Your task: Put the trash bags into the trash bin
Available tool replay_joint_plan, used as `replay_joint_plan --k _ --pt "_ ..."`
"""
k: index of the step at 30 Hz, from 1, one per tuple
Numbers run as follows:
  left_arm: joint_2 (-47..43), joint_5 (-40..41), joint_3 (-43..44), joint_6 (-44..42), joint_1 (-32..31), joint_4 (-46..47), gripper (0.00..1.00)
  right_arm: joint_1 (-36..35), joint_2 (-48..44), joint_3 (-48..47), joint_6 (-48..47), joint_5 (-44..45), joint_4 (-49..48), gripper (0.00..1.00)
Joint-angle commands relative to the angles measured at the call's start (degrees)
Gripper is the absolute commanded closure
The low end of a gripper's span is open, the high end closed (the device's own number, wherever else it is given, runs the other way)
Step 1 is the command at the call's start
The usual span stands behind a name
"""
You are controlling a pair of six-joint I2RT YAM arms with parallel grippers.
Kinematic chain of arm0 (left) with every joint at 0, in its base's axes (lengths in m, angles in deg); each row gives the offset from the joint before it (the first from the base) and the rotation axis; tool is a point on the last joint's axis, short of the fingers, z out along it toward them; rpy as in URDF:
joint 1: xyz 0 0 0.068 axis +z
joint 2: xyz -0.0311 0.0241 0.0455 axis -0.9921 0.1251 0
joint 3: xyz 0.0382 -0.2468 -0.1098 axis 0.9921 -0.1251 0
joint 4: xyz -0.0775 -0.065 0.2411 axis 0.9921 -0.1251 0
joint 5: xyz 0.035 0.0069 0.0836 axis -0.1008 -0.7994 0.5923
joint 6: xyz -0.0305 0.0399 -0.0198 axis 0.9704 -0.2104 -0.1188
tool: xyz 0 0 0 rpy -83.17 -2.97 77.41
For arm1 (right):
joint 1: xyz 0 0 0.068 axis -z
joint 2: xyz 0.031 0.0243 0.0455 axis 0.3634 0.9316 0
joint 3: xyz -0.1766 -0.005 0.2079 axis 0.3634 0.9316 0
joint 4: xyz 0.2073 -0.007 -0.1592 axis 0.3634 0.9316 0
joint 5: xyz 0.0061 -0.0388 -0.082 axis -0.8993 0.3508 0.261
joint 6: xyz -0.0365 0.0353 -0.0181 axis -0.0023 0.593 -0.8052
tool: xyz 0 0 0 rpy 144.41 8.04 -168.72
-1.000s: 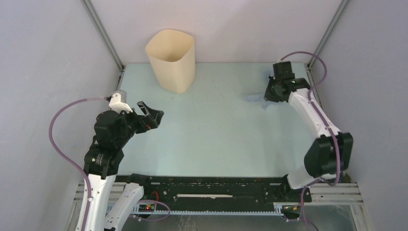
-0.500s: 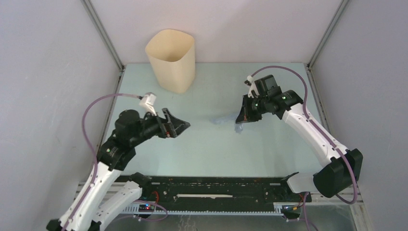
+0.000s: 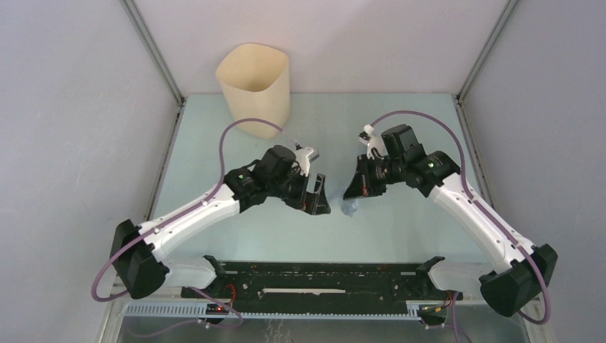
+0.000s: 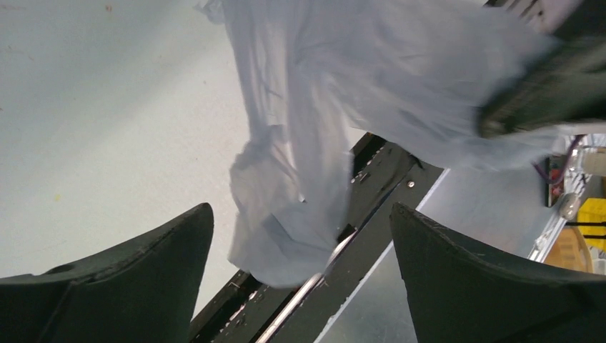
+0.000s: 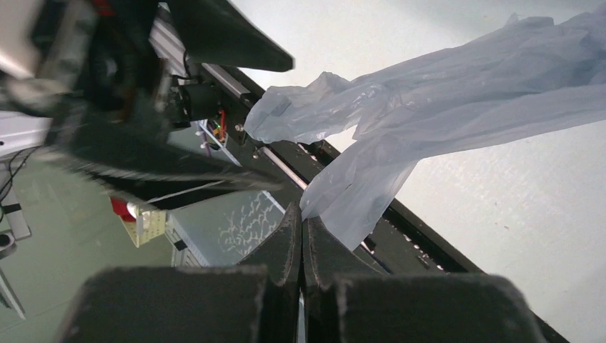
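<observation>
My right gripper (image 5: 301,223) is pinched shut on the pale-blue trash bag (image 5: 457,100). The bag hangs crumpled over the middle of the table (image 3: 400,236). My left gripper (image 4: 300,209) is spread wide, right next to the bag. The trash bin (image 3: 254,89) stands well apart, at the far left.

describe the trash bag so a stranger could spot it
Start at the pale green table, near its middle, where the left hand and right hand face each other. Hanging from the shut right hand is the trash bag: thin, crinkled, see-through pale-blue film, the only soft thing there, unlike the stiff cream trash bin at the far edge.
</observation>
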Motion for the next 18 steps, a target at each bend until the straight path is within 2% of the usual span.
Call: replay_joint_plan --k 1,5,7,10,11,18 --pt "3.21 3.56 2.98 -1.99 -0.73 0.03 0.09 -0.72 -4.35 1.92 3.58 -0.13 -3.14 1.0" --pt "7.12 3.31 5.3 -1.56 -0.74 -1.43 0.24 -0.68 -5.6 2.57 2.96 1.34 -0.91 1.0" --pt "7.51 5.17 6.14 -1.48 -0.73 -2.38 0.4 -0.72 -6.38 2.57 2.28 2.89 0.57 1.0" --pt "6.04 7.9 7.4 -1.51 -0.66 -4.0 0.71 -0.71 -7.91 2.57 1.25 6.61 3.11 1.0" --pt "5.12 8.26 7.71 -1.35 -0.68 -4.46 0.76 -0.69 -8.48 2.55 0.67 8.27 3.94 1.0" --pt "-1.87 6.55 8.72 0.91 -0.7 -8.37 0.98 -0.83 -9.45 2.57 -5.07 25.12 13.48 1.0"
